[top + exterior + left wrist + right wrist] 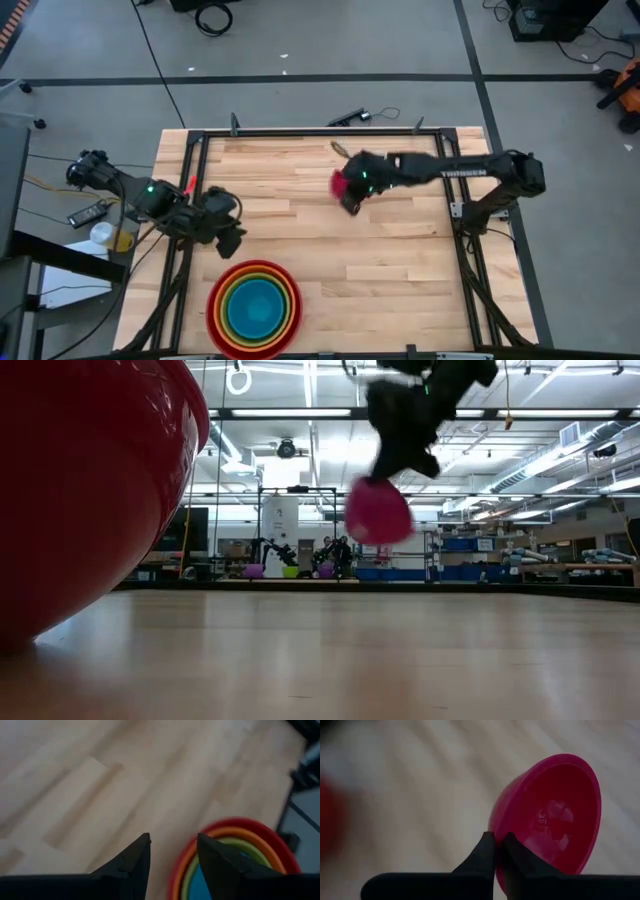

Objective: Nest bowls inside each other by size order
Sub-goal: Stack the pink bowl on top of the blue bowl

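The red bowl (217,310) stands at the table's near edge with the orange (232,276), lime green (226,300) and blue (256,308) bowls nested in it; its wall fills the low view's left (80,480). My right gripper (348,200) is shut on the small magenta-pink bowl (340,183), held above the table's middle (378,512). My left gripper (232,240) is open and empty just beyond the stack's far left rim, fingers (135,857) above the wood beside the stack (240,845). My right gripper pinches the pink bowl's rim (496,831), one finger outside the wall and one inside (516,851). The bowl is lifted clear of the table (378,512) and tipped on its side, hanging below the fingers.
Bare wooden table (400,270) lies between the stack and the right arm. A black metal frame (300,133) runs along the table's far edge and sides. Cables and small items lie off the table's left side (100,225).
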Tool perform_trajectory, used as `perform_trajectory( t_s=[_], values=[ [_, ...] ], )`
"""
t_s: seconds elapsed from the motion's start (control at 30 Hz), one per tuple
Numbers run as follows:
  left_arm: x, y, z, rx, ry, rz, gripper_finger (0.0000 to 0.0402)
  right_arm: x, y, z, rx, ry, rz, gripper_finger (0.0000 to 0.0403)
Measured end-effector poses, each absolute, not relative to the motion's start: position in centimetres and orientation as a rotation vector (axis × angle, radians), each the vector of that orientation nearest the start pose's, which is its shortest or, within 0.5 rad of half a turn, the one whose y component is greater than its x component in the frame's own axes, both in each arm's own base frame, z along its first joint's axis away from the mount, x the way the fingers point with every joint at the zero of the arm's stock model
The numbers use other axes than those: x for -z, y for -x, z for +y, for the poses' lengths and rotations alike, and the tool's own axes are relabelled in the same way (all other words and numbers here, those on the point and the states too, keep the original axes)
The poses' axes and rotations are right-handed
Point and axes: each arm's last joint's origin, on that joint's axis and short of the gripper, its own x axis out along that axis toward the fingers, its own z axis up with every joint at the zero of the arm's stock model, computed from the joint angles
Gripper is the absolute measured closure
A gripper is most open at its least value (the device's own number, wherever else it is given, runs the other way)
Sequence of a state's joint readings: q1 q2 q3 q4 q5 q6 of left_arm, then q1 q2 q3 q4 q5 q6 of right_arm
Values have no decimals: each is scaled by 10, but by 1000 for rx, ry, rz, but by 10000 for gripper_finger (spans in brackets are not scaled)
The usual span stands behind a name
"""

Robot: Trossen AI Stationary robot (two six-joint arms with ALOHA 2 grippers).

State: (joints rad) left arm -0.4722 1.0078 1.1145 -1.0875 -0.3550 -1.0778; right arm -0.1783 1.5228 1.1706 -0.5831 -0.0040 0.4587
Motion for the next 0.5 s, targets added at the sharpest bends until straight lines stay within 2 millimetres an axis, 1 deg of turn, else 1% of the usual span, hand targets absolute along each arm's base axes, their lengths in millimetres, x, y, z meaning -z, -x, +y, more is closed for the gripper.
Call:
perform_trajectory(
  t_s=[0.13, 0.23, 0.37, 0.5],
  values=[
    [-333, -155, -59, -470, 590, 802, 240, -277, -333, -9, 158, -484, 676, 385],
    [-333, -156, -55, -518, 577, 767, 240, -282, -350, 19, 4, -468, 544, 385],
    [-333, -158, -50, -562, 580, 741, 240, -280, -369, 46, -127, -431, 425, 385],
    [-334, -159, -46, -585, 589, 732, 240, -273, -390, 66, -261, -324, 414, 385]
  ],
)
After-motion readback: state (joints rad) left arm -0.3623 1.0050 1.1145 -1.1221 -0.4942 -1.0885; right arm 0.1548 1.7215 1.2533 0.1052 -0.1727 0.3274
